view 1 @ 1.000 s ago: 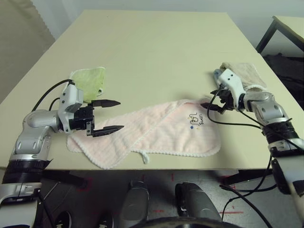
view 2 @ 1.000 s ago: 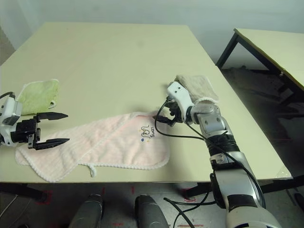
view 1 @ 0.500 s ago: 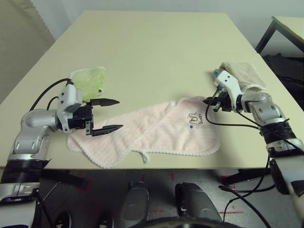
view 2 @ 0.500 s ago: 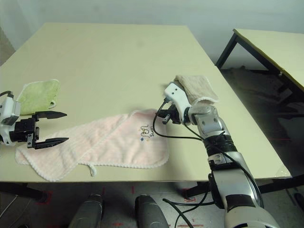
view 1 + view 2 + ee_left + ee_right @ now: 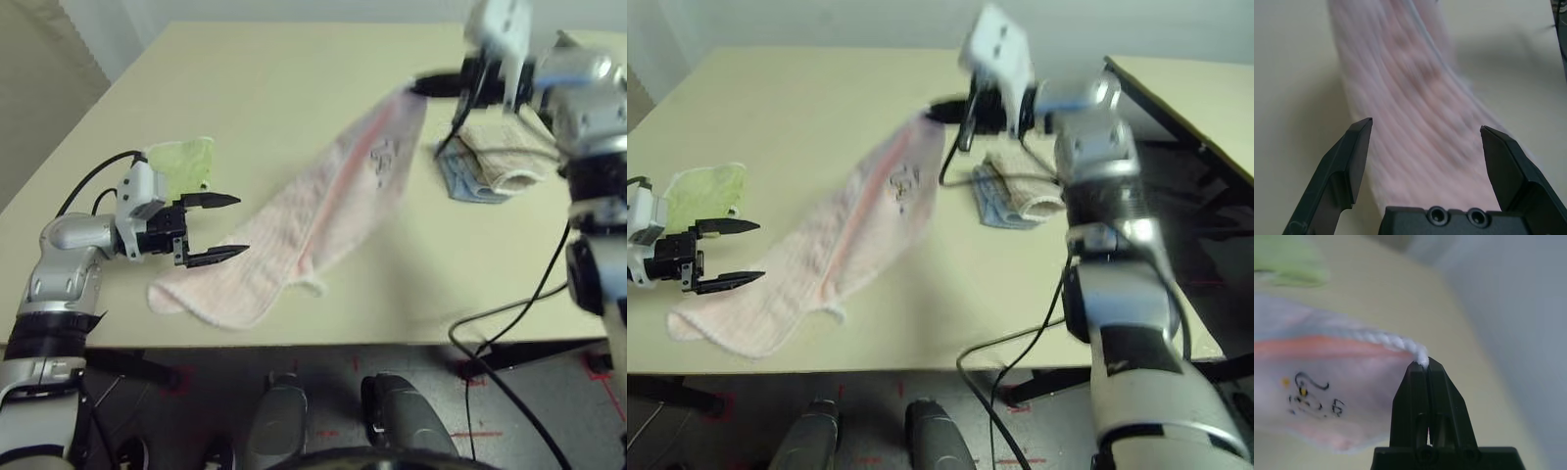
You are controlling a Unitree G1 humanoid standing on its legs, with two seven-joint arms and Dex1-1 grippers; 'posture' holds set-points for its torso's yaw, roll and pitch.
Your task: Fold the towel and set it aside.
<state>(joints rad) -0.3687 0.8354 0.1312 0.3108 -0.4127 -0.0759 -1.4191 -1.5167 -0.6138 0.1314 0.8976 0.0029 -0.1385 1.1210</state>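
While the right gripper (image 5: 423, 86) pinched the towel (image 5: 323, 211) by its logo corner, lifted above the table (image 5: 294, 78), the left gripper (image 5: 227, 227) hung open at the low end — wiser to pinch that corner before folding.

Lab or test room — bare beige table (image 5: 294, 88), second black-legged table (image 5: 1185, 88), plain white wall.

Pink towel (image 5: 323, 211) with printed logo, one corner lifted, rest trailing on table
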